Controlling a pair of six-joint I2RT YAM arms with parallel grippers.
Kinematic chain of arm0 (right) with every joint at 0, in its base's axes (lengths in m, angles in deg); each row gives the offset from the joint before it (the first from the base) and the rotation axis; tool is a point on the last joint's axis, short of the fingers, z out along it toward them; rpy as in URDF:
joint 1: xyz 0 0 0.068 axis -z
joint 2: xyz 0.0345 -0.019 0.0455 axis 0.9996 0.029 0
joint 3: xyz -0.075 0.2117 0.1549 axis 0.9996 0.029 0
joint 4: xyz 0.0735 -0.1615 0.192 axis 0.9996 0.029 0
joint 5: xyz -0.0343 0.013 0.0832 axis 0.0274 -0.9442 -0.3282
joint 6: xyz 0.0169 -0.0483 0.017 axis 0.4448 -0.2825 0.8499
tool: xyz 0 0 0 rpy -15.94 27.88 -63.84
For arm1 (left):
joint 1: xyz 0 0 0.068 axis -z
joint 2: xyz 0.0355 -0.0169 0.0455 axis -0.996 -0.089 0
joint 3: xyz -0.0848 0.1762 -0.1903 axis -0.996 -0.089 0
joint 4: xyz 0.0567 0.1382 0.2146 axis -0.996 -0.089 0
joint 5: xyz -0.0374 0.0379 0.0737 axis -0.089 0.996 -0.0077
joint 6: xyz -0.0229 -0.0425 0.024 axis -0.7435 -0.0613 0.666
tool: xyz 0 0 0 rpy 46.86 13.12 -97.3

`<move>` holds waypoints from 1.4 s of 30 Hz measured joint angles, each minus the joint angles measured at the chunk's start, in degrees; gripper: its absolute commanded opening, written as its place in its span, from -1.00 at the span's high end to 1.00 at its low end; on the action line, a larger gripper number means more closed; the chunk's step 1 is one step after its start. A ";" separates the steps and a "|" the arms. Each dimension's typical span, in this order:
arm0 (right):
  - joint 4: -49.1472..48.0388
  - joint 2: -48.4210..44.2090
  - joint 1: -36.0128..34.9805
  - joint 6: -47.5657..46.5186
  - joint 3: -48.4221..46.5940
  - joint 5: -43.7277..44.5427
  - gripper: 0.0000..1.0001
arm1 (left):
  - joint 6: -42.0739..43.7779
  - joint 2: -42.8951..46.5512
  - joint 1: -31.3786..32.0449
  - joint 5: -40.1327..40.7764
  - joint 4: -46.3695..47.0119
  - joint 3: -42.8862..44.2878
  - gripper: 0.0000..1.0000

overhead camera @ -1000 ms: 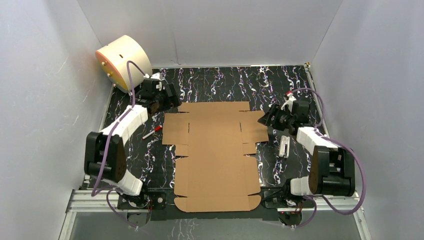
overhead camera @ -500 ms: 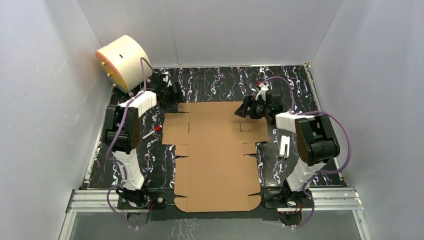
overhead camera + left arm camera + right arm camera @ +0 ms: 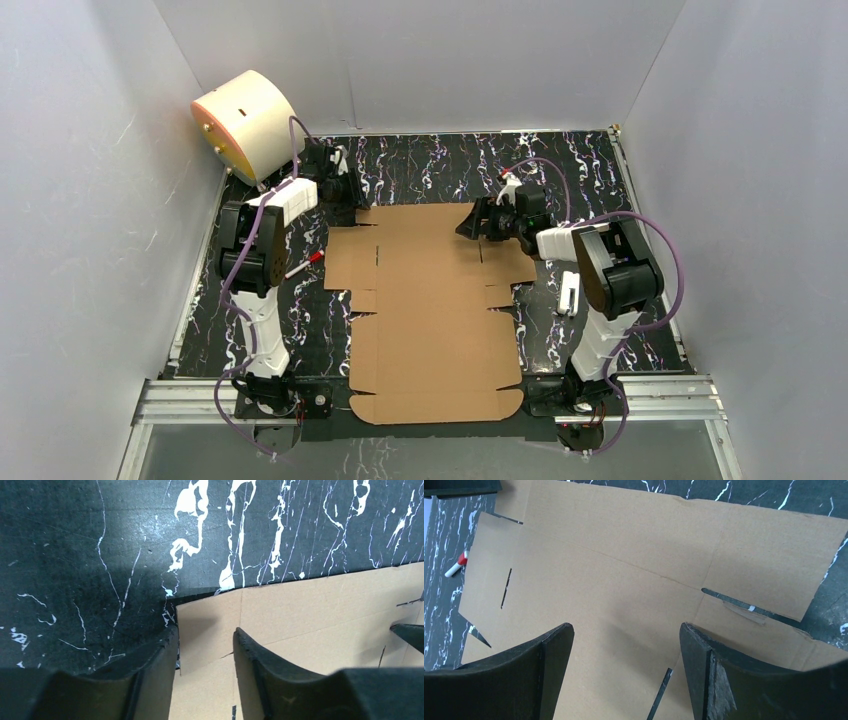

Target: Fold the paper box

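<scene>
1. top view: the paper box (image 3: 428, 310) lies flat and unfolded in the middle of the frame on the black marbled mat (image 3: 420, 165), and its near edge reaches bottom centre. my left gripper (image 3: 345, 195) sits at the sheet's upper left corner, and my right gripper (image 3: 467, 226) is over its upper right part. a cream drum (image 3: 245, 122) stands at upper left, and a red-capped marker (image 3: 303, 265) lies just left of the sheet.
2. left wrist view: my jaws are spread a little and hold nothing. they straddle the corner flap's side edge, one finger over mat and one over cardboard. i cannot tell if they touch.
3. right wrist view: my jaws are spread wide above the sheet with nothing between them. a crease and a slit run toward the right of the frame.
4. i judge the sheet light, stiff between creases and willing to bend only along them. it looks smooth enough to slide when pushed. it lies flush on the mat, so i would pinch a free flap corner at the edge, gently, to avoid crushing the flutes.
</scene>
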 measured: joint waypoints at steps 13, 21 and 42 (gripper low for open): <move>-2.08 0.46 -1.95 -0.15 0.00 3.61 -0.75 | -0.17 0.57 -0.17 -0.46 -0.20 0.00 0.48; -2.29 0.46 -2.78 -0.20 0.00 5.79 -0.75 | -0.37 2.21 4.46 0.66 -1.79 1.95 0.32; 3.17 -0.68 -3.56 -0.72 -1.81 7.23 -0.81 | 3.19 3.19 10.25 7.56 -7.34 5.42 -0.06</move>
